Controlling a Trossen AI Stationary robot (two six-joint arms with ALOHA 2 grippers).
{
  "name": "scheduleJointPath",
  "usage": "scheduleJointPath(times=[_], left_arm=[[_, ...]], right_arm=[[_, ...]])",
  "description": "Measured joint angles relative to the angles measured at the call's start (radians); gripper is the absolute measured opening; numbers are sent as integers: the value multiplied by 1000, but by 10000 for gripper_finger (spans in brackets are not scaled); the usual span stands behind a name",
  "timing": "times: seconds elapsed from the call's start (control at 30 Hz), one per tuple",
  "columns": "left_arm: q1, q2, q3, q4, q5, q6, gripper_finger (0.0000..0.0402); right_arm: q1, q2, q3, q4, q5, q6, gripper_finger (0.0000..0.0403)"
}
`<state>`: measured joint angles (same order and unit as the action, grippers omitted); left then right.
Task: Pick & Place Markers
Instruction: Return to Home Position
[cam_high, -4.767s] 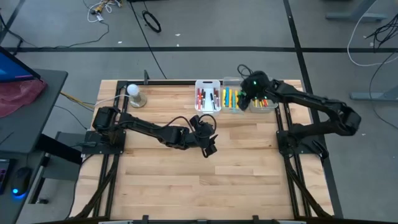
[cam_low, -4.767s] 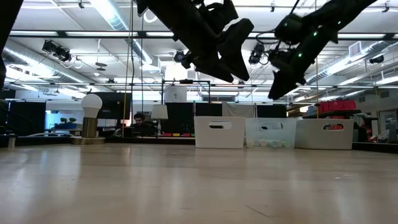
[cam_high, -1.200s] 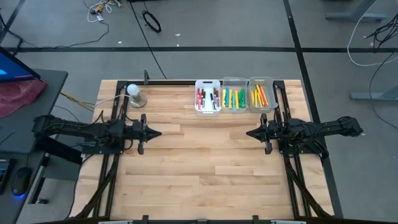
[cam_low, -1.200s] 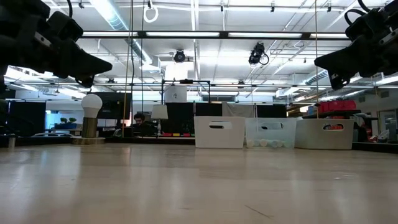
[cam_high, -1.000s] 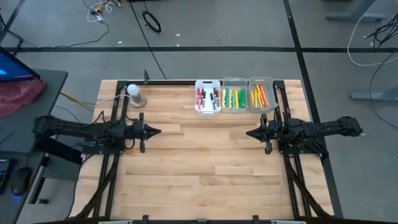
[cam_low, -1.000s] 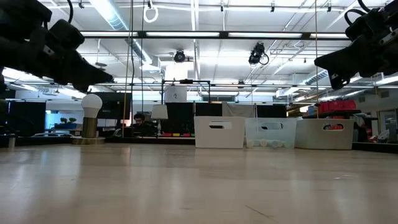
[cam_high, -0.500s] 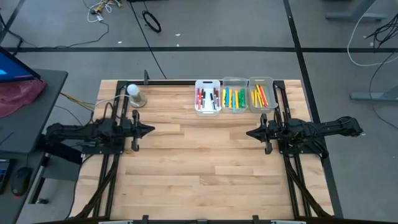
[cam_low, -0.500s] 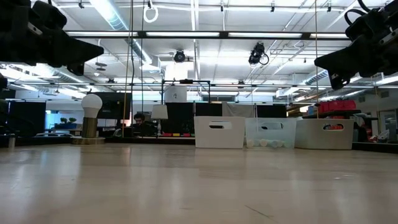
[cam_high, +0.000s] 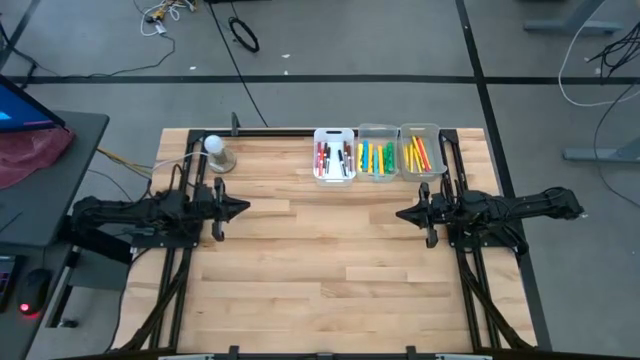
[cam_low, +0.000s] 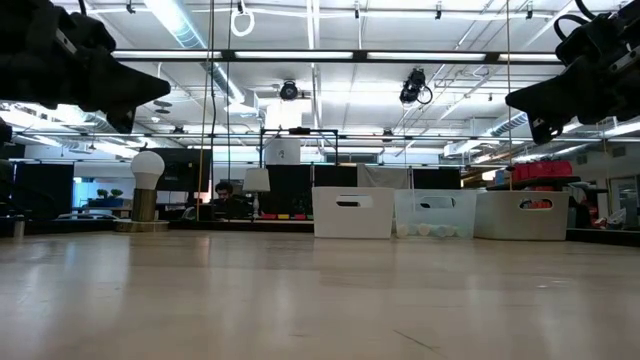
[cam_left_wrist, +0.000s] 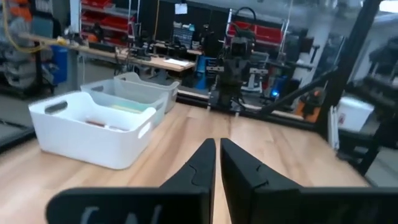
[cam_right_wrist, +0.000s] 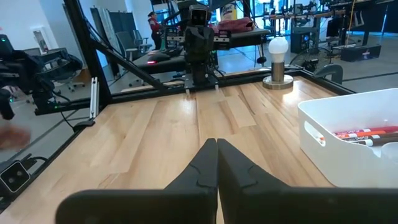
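Note:
The markers lie in three small bins at the table's far edge: red and dark ones in the white bin (cam_high: 333, 158), yellow and green ones (cam_high: 374, 157) in the middle clear bin, and orange, yellow and red ones (cam_high: 418, 153) in the right clear bin. My left gripper (cam_high: 244, 208) hangs level above the table's left side, far from the bins. It is open by only a thin slit (cam_left_wrist: 217, 146), with nothing between the fingers. My right gripper (cam_high: 399, 213) hangs level above the right side, shut and empty (cam_right_wrist: 216, 144).
A bulb-shaped lamp (cam_high: 217, 152) stands at the far left corner of the table. Black frame rails (cam_high: 470, 280) run along both sides, under the arms. Bare wood (cam_high: 330, 250) fills the middle and near part of the table. A person (cam_low: 225, 195) sits far behind the table.
My left gripper has drawn back toward the table's left edge and risen a little. It has tipped from slanting downward to level. My right arm has drawn back from the bins to the table's right side, rising a little, and its gripper has shut; the bins and markers have not moved.

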<state>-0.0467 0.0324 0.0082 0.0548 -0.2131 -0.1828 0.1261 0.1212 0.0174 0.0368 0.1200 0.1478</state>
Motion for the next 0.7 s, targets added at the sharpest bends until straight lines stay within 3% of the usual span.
scheduleJointPath(times=[0.5, 0.7], left_arm=[[0, 0, 0, 5, -3, -68, 30], [0, 0, 0, 6, -4, -68, 30]], right_arm=[[0, -2, 0, -1, 0, 0, 2], [-8, -114, 0, -4, -1, -2, 2]])
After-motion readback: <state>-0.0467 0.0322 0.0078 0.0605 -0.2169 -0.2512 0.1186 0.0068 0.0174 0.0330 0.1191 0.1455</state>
